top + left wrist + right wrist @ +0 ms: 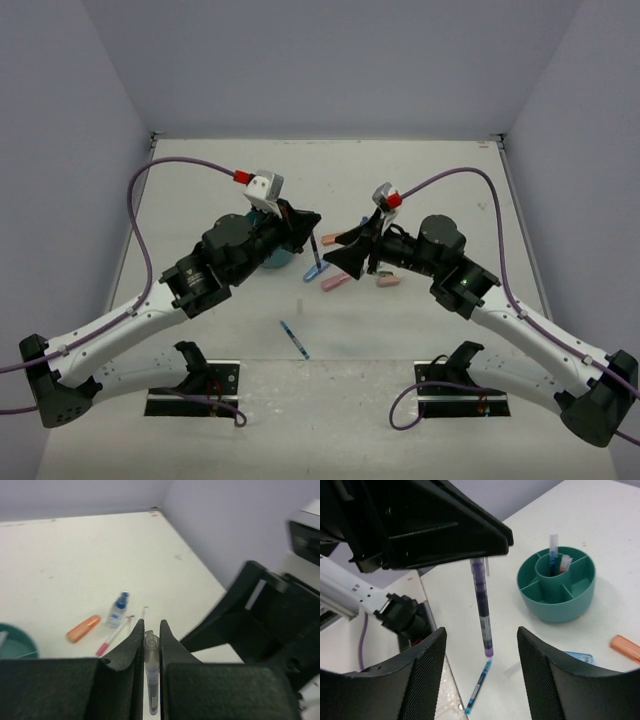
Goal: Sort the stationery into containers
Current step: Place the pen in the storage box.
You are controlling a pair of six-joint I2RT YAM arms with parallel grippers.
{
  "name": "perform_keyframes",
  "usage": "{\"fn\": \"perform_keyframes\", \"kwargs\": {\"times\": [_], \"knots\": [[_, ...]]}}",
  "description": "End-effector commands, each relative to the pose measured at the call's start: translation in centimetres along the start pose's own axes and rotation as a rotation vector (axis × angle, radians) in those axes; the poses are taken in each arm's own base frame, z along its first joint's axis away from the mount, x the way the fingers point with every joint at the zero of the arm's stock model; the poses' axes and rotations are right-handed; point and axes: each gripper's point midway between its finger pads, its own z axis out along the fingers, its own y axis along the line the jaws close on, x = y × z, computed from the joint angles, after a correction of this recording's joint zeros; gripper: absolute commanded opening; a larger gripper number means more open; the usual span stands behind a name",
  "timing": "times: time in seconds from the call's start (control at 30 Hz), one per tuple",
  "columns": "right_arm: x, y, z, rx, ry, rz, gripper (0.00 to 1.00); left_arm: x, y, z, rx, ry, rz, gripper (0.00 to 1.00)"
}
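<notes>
Colour notes:
- organizer: teal throughout
- upright pen: purple, darker toward the top
- lying pen: blue
- marker: orange
- bottle: clear, blue cap
- table: white, faint specks
- right fingers: black, fine mesh pattern
- cables: purple

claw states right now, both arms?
Left claw: closed on the purple pen.
Right claw: open, holding nothing.

White worktop bearing a teal organizer, a blue pen, an orange marker, a small bottle and a pink marker.
</notes>
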Motion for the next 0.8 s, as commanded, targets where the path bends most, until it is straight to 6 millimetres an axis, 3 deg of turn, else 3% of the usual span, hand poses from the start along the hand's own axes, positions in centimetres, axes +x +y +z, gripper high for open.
{"fn": "perform_keyframes", "kwargs": {"times": [0.0, 0.03, 0.07, 0.13, 0.2, 0.33, 0.53, 0.77], "knots": [[-2.0, -2.3, -1.1, 0.165, -0.077, -0.046, 0.62, -4.2, 6.1, -0.4, -0.354, -0.075, 0.055, 0.0], [-2.1, -2.9, -1.8, 0.21, -0.092, -0.046, 0.71, -5.3, 7.0, -0.4, -0.414, -0.105, 0.071, 0.0], [-2.7, -3.5, -2.6, 0.26, -0.127, -0.047, 0.91, -6.0, 7.9, -0.2, -0.462, -0.119, 0.094, 0.0], [-2.5, -4.4, -3.9, 0.327, -0.165, -0.043, 0.99, -7.5, 11.5, -0.8, -0.682, -0.187, 0.143, 0.0], [-2.8, -4.5, -4.5, 0.34, -0.191, -0.049, 0.99, -8.1, 14.1, -1.2, -0.83, -0.234, 0.193, 0.0], [-2.1, -4.2, -4.5, 0.322, -0.17, -0.04, 0.99, -10.1, 16.1, 0.0, -0.877, -0.388, 0.197, 0.0], [-1.4, -3.7, -4.4, 0.288, -0.158, -0.027, 0.99, -9.5, 19.2, 2.0, -0.881, -0.416, 0.202, 0.0], [-1.1, -3.2, -4.1, 0.257, -0.148, -0.015, 0.99, -4.4, 22.6, 3.2, -0.913, -0.348, 0.176, 0.0]]}}
